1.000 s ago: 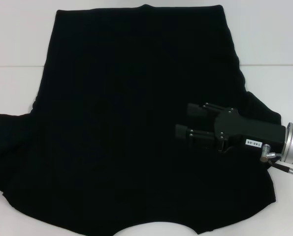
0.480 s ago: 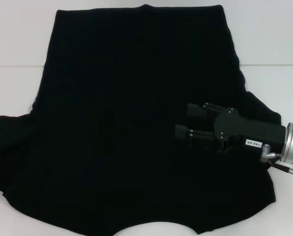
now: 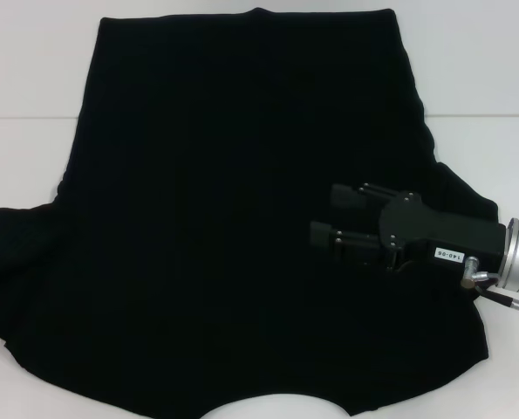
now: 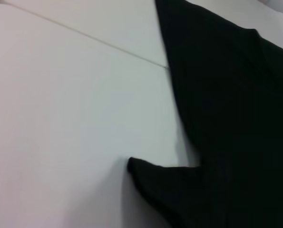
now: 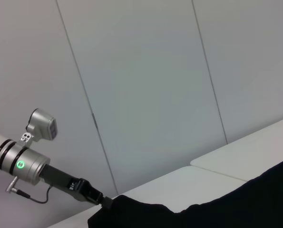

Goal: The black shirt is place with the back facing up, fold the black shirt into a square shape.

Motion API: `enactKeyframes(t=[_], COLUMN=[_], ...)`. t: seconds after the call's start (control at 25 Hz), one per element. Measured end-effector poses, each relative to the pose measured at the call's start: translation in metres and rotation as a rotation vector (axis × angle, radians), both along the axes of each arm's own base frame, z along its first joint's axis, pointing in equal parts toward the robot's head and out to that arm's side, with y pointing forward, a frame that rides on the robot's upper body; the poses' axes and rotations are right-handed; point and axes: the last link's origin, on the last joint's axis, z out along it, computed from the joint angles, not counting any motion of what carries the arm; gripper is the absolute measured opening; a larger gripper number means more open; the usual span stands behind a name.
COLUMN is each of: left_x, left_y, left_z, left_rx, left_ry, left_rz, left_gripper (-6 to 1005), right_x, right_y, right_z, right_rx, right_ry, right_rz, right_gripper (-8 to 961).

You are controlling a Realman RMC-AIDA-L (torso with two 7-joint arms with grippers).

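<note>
Black shirt (image 3: 233, 218) first: it lies spread over most of the white table (image 3: 32, 78), plain dark side up, with no lettering to be seen on this face. Its straight edge sits at the far side of the table, and one sleeve (image 3: 15, 253) fans out on the robot's left. The near edge curves around a pale gap of table at the bottom of the head view. The left wrist view shows the shirt's edge and a sleeve corner (image 4: 146, 171) lifted off the bare surface.

Right gripper (image 3: 324, 218) hangs over the shirt's right part, near the right sleeve, its black body reaching in from the silver wrist at the table's right side. Its two fingers point toward the shirt's middle; they stand apart above the dark cloth.

Left gripper (image 5: 101, 202) shows only in the right wrist view, raised, with black fabric bunched at its tip; its finger state is hidden
</note>
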Motion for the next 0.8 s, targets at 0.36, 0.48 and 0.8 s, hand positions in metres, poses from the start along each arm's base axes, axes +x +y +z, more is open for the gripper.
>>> enactKeyframes(t=[0.36, 0.48, 0.8], left_x=[0.024, 0.033, 0.053], left_y=[0.026, 0.035, 0.048], left_z=[-0.002, -0.003, -0.018], left_rx=[-0.012, -0.017, -0.070], left_ry=[0.002, 0.006, 0.009], left_rz=[-0.086, -0.114, -0.183], left_gripper=[12, 12, 12], right_x=[0.001, 0.001, 0.002], right_y=[0.000, 0.000, 0.001], right_z=[0.000, 0.001, 0.003], right_rx=[0.002, 0.003, 0.010], right_ry=[0.000, 0.000, 0.001], right_rz=[-0.004, -0.005, -0.009], right_gripper=[852, 852, 854])
